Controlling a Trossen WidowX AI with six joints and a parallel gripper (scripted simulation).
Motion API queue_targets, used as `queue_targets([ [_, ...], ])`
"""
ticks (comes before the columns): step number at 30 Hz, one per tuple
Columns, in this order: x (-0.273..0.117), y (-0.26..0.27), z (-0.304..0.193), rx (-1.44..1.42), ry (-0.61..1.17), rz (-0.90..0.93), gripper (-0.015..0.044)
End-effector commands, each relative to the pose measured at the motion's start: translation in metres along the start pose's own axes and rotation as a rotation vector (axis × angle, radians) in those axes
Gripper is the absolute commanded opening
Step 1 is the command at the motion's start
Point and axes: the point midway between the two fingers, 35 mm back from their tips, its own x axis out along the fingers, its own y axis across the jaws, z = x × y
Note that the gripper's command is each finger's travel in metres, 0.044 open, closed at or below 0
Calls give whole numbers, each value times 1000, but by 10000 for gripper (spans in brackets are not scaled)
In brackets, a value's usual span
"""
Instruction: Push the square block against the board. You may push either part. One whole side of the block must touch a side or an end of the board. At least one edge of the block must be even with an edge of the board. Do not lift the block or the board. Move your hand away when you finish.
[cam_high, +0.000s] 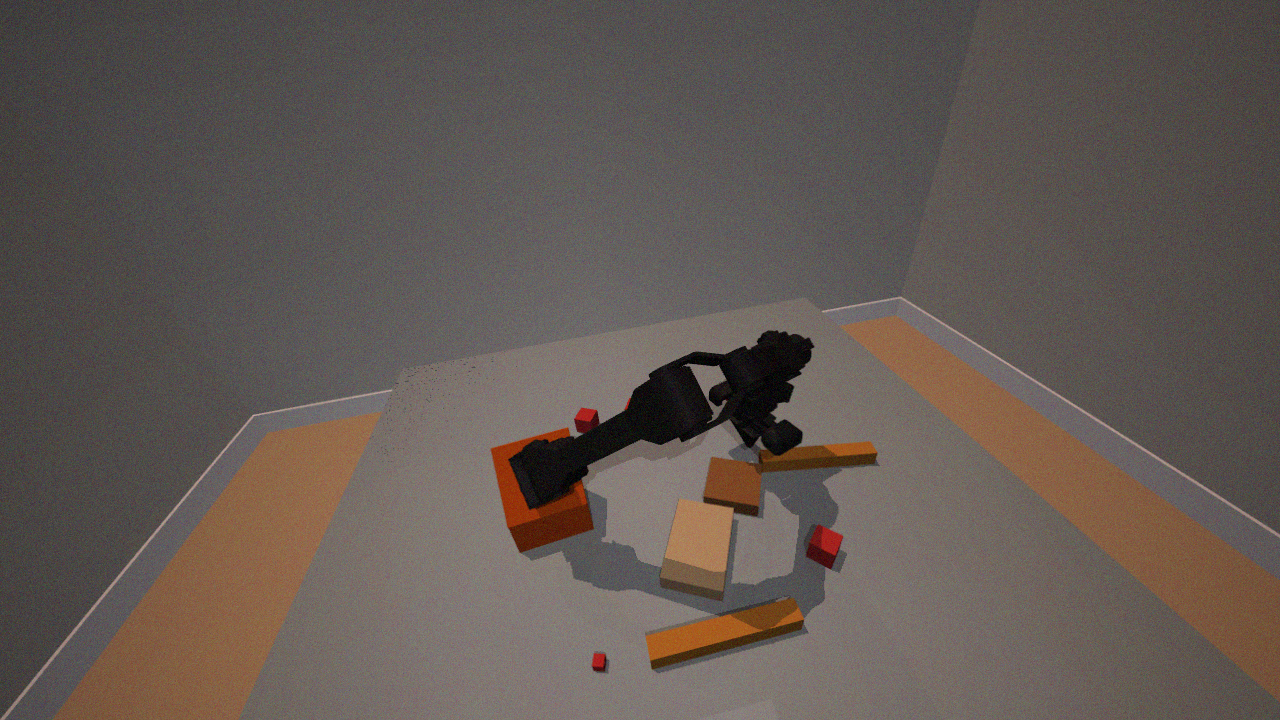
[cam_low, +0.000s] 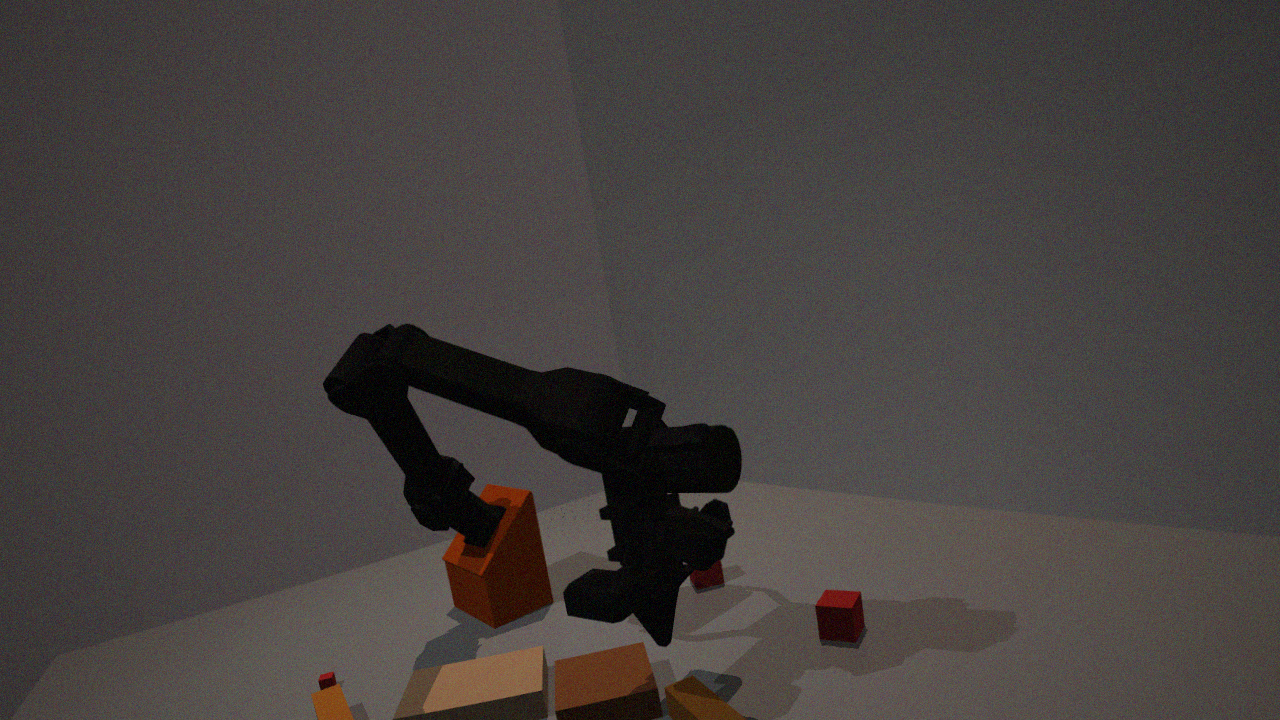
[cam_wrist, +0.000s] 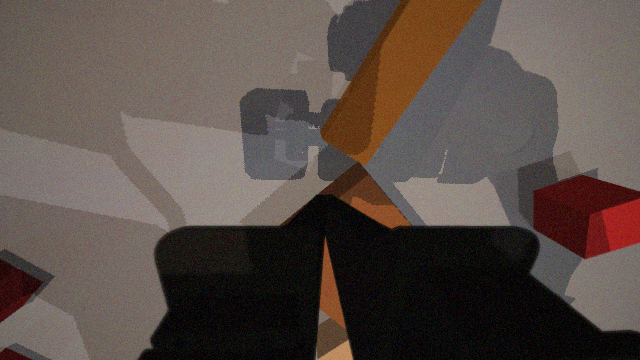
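The square block (cam_high: 733, 480) (cam_low: 604, 677) (cam_wrist: 374, 212) is brown and lies flat in the middle of the table. The board (cam_high: 701, 531) (cam_low: 492, 685) (cam_wrist: 338, 351) is tan, wider than thick, and lies on the near side of the block in the top view. A thin gap shows between them in the exterior view, and a grey strip in the wrist view. They are offset sideways. My gripper (cam_high: 750, 445) (cam_low: 663, 642) (cam_wrist: 323, 203) is shut and empty, its tips low just beyond the block's far side, near its right corner. I cannot tell whether they touch it.
One orange bar (cam_high: 819, 455) (cam_low: 700, 696) (cam_wrist: 402, 75) has its end close to the block's far right corner. Another orange bar (cam_high: 725, 632) (cam_low: 331, 702) lies in front of the board. Several red cubes are scattered around. The orange pedestal (cam_high: 552, 528) (cam_low: 514, 586) stands under the arm's base.
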Motion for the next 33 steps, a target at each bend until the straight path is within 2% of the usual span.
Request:
queue_targets([
  [1, -2, -15, 1, 139, -4, -4, 0],
  [20, -3, -82, -10, 794, 0, -15, 0],
  [26, -3, -84, -10, 817, 0, -16, 0],
  [28, 9, -85, -10, 817, 0, -16, 0],
  [31, 49, -85, -10, 817, -1, -17, 0],
  [33, 52, -85, -11, 817, -1, -18, 0],
])
